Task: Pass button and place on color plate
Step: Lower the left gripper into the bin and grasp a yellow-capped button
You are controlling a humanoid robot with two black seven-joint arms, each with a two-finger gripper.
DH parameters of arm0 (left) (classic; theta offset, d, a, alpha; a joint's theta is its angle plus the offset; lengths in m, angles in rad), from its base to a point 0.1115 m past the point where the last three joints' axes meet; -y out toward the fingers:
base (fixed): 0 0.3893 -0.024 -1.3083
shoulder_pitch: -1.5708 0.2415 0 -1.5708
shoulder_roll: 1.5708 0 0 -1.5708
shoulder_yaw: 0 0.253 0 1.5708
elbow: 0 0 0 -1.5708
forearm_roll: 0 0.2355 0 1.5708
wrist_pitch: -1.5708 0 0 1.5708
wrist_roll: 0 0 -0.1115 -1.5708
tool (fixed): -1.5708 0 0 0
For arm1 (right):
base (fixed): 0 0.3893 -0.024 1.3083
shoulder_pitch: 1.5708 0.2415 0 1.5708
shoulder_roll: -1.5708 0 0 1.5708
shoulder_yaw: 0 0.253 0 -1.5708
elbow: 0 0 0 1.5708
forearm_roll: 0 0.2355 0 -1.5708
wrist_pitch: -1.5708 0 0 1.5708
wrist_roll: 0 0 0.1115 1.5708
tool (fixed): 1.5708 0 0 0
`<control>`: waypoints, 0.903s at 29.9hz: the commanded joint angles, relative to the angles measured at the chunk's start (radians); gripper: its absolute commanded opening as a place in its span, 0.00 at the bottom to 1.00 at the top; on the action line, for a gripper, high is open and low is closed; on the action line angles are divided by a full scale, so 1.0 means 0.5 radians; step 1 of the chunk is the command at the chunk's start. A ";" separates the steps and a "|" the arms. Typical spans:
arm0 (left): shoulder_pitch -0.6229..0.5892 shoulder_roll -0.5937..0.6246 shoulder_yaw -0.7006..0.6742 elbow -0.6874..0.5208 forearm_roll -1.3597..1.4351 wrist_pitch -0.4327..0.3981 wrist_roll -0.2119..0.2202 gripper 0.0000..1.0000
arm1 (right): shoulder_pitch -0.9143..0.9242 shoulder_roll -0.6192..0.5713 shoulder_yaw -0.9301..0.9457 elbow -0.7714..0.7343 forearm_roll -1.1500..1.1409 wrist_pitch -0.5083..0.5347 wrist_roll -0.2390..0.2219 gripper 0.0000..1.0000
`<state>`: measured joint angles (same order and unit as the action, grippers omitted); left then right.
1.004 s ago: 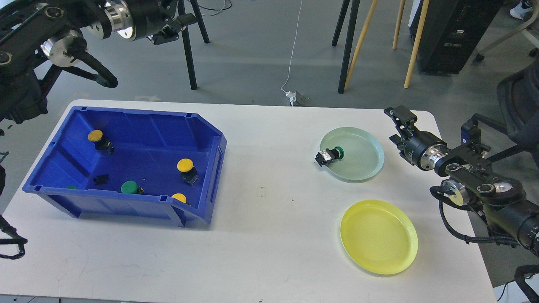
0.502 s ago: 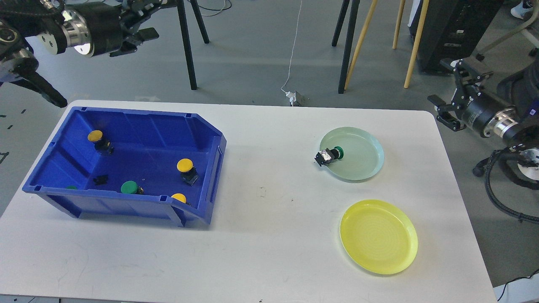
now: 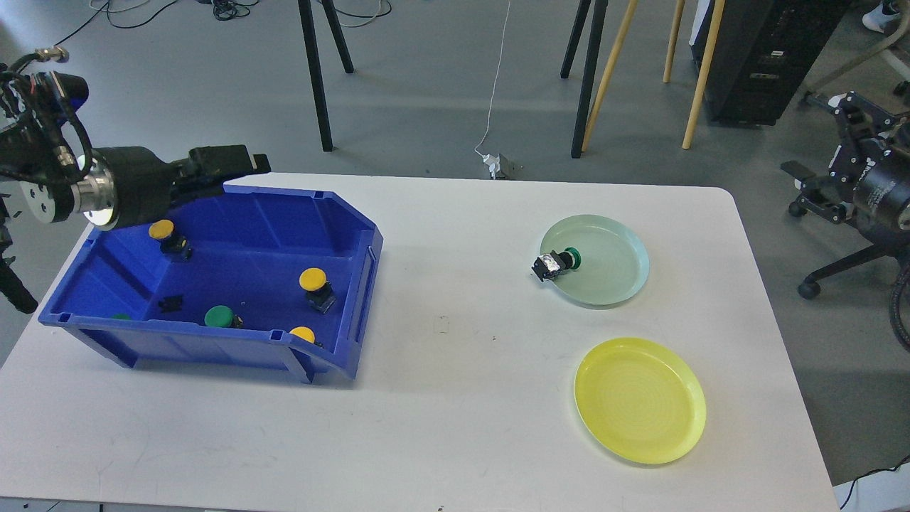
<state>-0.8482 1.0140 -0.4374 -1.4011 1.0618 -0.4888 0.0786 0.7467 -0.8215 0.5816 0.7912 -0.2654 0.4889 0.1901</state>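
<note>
Left gripper [image 3: 238,162], empty, jaw state unreadable edge-on, hovers at our blue bin's [image 3: 341,213] back rim to pick among yellow buttons [image 3: 312,279]; one green button [image 3: 561,260] lies on the green plate's [image 3: 618,284] rim, yellow plate [image 3: 640,400] bare.

From my remote station, I see a white surface [image 3: 455,427] with rounded corners standing on a grey floor [image 3: 426,85]. Black stand legs [image 3: 315,78] and pale wooden legs [image 3: 700,71] rise behind it. A white cord [image 3: 498,71] runs down to a small plug block [image 3: 500,166]. A black cabinet [image 3: 768,57] stands at upper right, near a wheeled chair base [image 3: 817,277].
</note>
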 commanded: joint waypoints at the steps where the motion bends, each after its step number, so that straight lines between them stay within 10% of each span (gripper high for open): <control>1: 0.083 -0.009 0.013 -0.033 0.296 0.000 0.015 0.96 | -0.002 -0.060 0.000 -0.002 0.000 0.000 0.000 0.99; 13: 0.116 -0.396 0.028 0.059 1.610 0.000 -0.093 0.94 | -0.015 -0.136 -0.003 -0.002 0.000 0.000 0.003 0.99; 27: 0.199 -0.672 0.025 0.243 1.647 0.000 -0.096 0.94 | -0.024 -0.136 -0.025 -0.002 -0.006 0.000 0.000 0.99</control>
<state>-0.7671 0.7087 -0.4242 -1.3180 1.8839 -0.4887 0.0310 0.7369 -0.8911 0.5698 0.7915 -0.2681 0.4889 0.1904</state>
